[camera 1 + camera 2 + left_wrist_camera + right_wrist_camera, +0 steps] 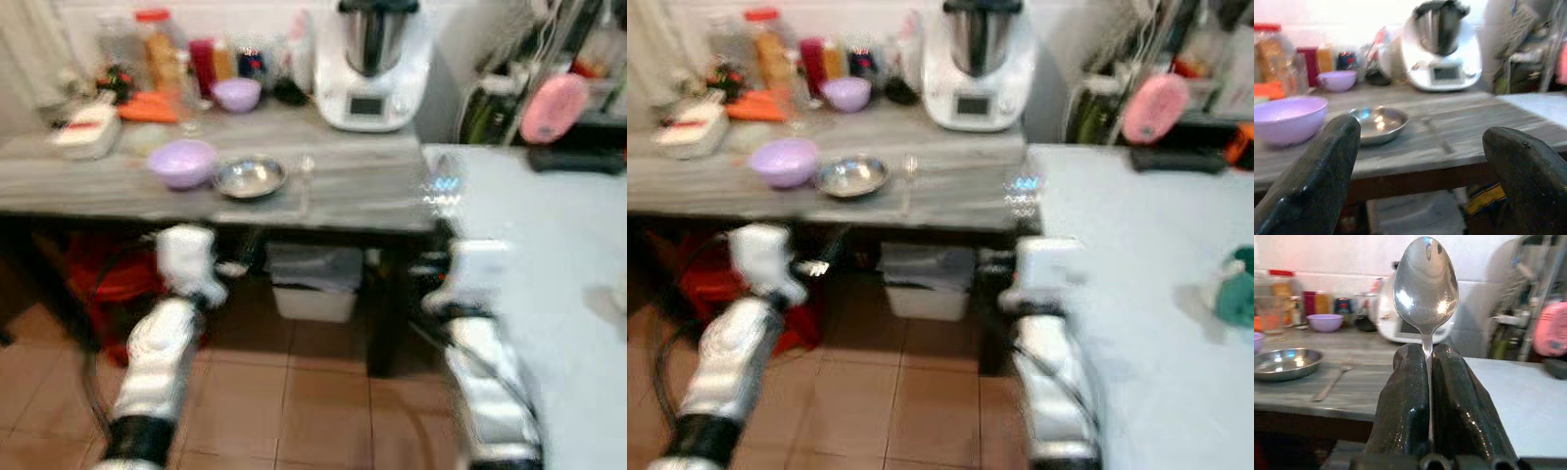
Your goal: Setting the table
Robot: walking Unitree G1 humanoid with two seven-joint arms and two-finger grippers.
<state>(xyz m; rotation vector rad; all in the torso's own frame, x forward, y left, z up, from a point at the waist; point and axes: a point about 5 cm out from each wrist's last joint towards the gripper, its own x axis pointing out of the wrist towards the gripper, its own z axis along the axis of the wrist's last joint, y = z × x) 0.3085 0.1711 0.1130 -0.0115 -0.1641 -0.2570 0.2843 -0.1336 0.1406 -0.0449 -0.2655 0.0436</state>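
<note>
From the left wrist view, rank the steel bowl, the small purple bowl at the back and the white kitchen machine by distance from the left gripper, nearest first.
The left gripper is open, just in front of the table's edge and higher than its top.
1. Steel bowl, near the table's front, beside the big purple bowl.
2. White kitchen machine, toward the back.
3. Small purple bowl, back among the jars; close to the machine's depth, so 2 and 3 are hard to separate.

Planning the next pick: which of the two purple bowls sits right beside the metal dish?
The larger purple bowl at the counter's front, just left of the metal dish. The smaller purple bowl sits farther back among the jars.
</note>
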